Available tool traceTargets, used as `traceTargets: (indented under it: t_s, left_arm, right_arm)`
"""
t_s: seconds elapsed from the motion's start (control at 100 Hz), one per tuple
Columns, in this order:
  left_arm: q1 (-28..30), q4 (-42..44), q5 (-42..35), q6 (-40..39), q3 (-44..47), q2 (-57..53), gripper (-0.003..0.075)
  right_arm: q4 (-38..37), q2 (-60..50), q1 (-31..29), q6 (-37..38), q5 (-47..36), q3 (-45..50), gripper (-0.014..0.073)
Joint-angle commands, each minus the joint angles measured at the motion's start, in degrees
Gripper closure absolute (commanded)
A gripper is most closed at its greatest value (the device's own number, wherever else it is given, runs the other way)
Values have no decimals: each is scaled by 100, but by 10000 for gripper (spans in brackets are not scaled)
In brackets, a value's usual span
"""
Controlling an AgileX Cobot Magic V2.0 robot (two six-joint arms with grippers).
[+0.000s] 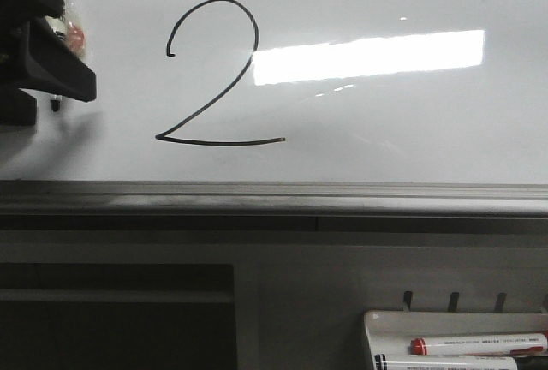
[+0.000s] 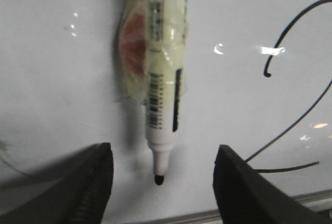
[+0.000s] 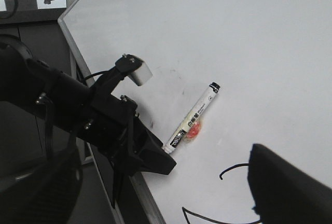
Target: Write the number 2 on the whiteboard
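1. Large thin black hand-drawn number 2 complete on the wide glossy white whiteboard, left of the bright reflection
2. White marker with black tip stuck to the board with yellowish tape over an orange pad, probably so as to stay put unheld
3. Black left gripper spread wide around the tip, touching nothing
4. Right gripper only partly visible; opening impossible to tell

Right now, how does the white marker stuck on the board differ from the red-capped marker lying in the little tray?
The white marker taped to the whiteboard hangs upright, while the red-capped marker in the white tray lies flat. The taped marker's black tip is bare; the tray marker's tip is capped in red. The taped marker sits between the open left gripper fingers; the tray marker lies far from it. Both have white barrels.
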Motion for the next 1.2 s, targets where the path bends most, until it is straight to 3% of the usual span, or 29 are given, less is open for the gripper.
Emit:
traceTargets:
  t_s: [0.0,0.29,0.32,0.36,0.44,0.47,0.59,0.73,0.86,1.19]
  left_arm:
    - [8,52,-107,19,-162,-336,324]
    - [8,305,843,175,-162,-1468,351]
    - [8,334,943,175,-162,-1654,384]
    - [8,424,1052,175,-162,-1859,464]
    - [8,612,1081,175,-162,-2449,678]
    - [8,731,1028,175,-162,-2669,745]
    - [8,1330,752,175,-49,-3651,741]
    - [8,2141,566,175,316,-4762,741]
    - [8,2303,481,175,831,-5722,741]
    - [8,2951,464,175,1448,-6536,741]
  right_arm:
    - [-63,-121,-27,-39,-409,-207,18]
    - [-63,-150,-27,-39,-43,-207,35]
    - [-63,-205,-27,-39,85,-207,77]
    - [-77,-236,-27,-39,163,-167,199]
    - [-77,-475,-27,-39,200,2,578]
    - [-77,-574,-27,-39,200,102,670]
    - [-77,-1060,-27,0,93,543,651]
    - [-222,-1879,-27,0,-579,1420,651]
    - [-261,-2682,-27,0,-982,2288,651]
    - [-236,-3903,-27,42,-918,3641,651]
